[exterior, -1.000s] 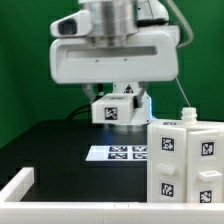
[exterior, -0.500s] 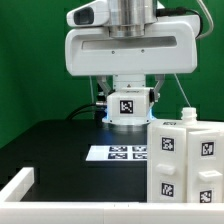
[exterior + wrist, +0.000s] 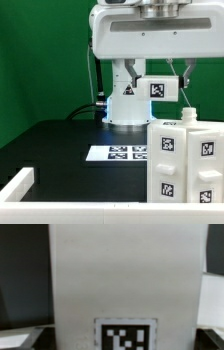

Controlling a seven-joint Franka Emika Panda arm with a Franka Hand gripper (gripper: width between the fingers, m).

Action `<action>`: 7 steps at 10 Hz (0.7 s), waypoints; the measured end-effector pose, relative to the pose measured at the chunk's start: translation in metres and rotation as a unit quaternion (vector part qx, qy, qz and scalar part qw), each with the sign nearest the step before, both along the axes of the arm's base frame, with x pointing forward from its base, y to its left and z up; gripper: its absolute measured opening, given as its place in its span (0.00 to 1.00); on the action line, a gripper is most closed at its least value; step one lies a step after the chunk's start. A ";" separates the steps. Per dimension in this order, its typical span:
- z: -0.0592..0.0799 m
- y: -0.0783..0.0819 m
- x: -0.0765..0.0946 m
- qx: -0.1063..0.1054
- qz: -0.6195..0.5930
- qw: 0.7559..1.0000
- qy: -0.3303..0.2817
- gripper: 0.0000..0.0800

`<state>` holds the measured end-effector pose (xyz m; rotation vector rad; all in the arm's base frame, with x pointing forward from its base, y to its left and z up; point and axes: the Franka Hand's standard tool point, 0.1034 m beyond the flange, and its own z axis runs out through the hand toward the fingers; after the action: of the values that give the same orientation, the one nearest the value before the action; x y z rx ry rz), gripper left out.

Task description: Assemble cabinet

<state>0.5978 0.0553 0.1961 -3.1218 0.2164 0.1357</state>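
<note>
The cabinet body point(image 3: 185, 160), a large white box with black-and-white tags on its faces, stands at the exterior view's lower right. My gripper point(image 3: 160, 84) hangs above it, a little toward the exterior view's left. It is shut on a white tagged panel point(image 3: 158, 89), held clear of the cabinet's top. In the wrist view the panel point(image 3: 120, 280) fills most of the picture, with its tag near the jaws. The fingertips are barely visible beside it.
The marker board point(image 3: 117, 153) lies flat on the black table left of the cabinet. The arm's white base point(image 3: 124, 106) stands behind it. A white rim point(image 3: 15, 186) runs along the front left. A green backdrop closes the rear.
The arm has moved toward the exterior view's right and risen, carrying the tagged panel from over the marker board to above the cabinet body.
</note>
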 end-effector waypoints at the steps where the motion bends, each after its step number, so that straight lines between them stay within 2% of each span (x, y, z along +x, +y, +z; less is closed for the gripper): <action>1: -0.001 0.006 0.002 0.001 0.003 1.000 -0.002 0.69; 4: -0.006 0.021 0.005 0.000 -0.007 1.000 0.000 0.69; 7: -0.019 0.034 0.010 -0.003 -0.012 1.000 0.003 0.69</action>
<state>0.6080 0.0895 0.1770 -3.1236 0.2534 0.1448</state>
